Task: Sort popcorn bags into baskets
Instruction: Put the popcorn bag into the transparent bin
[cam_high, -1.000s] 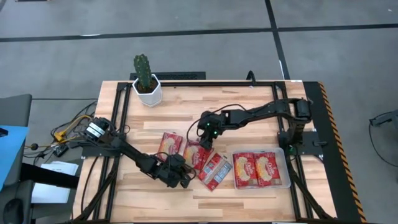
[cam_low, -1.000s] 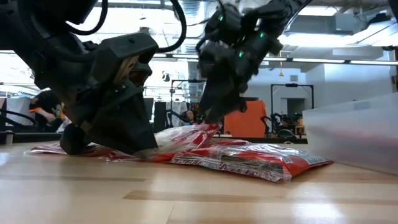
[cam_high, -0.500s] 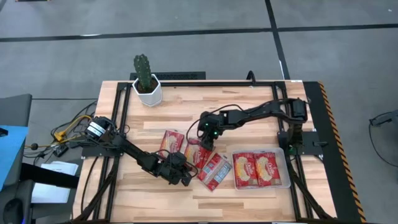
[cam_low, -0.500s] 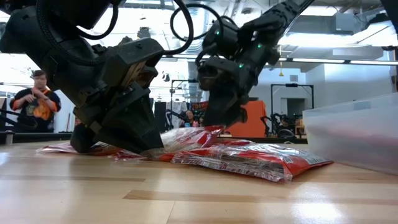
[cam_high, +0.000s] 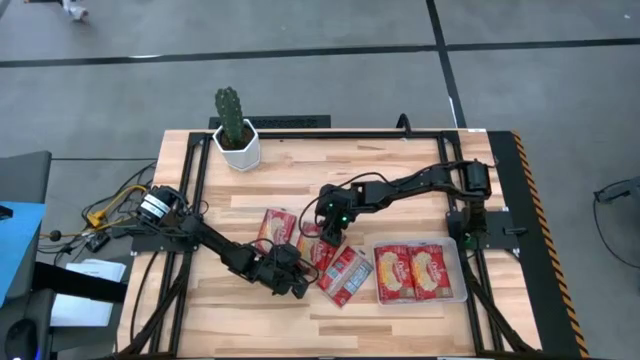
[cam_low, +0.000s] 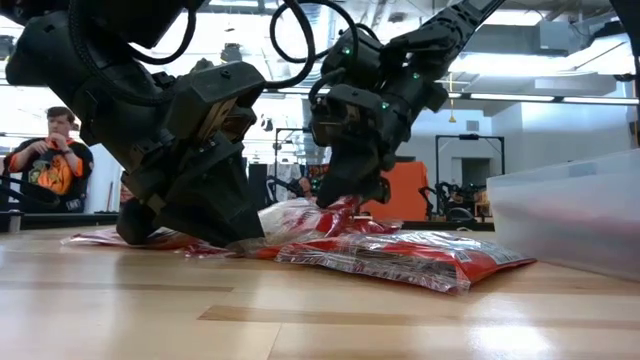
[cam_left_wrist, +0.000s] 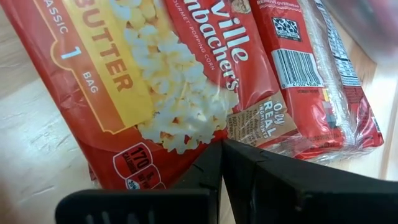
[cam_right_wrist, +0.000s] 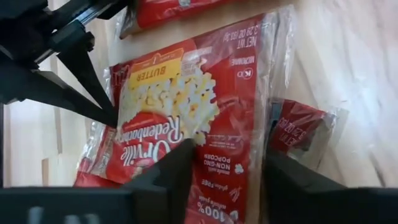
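Four red popcorn bags lie on the wooden table: the left bag (cam_high: 272, 228), the middle bag (cam_high: 318, 255) (cam_left_wrist: 161, 93) (cam_right_wrist: 186, 112), one under it and the right bag (cam_high: 347, 277) (cam_low: 400, 255). Two more bags (cam_high: 395, 272) (cam_high: 432, 270) lie in the clear plastic basket (cam_high: 420, 243) (cam_low: 560, 220). My left gripper (cam_high: 298, 278) (cam_low: 250, 235) (cam_left_wrist: 222, 149) is shut, low at the middle bag's near-left edge. My right gripper (cam_high: 330, 240) (cam_low: 345, 195) (cam_right_wrist: 227, 168) is open, pointing down over that bag's far-right side. My left gripper pushes the middle bag's near-left edge (cam_left_wrist: 211, 138) (cam_right_wrist: 118, 118) with its shut fingertips. It comes slanting low from the table's near-left. The bag humps up (cam_low: 300, 212) off the table in front of it. My right gripper stands with one finger (cam_right_wrist: 177, 165) over the bag's printed face and the other (cam_right_wrist: 292, 180) beyond its clear sealed edge. Whether it touches the bag I cannot tell.
A white pot with a cactus (cam_high: 235, 140) stands at the table's far-left corner. Black frame rails run along the left and right table edges. A person (cam_low: 50, 160) stands in the room beyond the table. Bare wood lies along the near edge.
My right gripper has moved toward the near edge and down onto the middle bag. My left gripper has slid a little toward that bag from the near-left. Between them the bag's middle is still humped up from the table.
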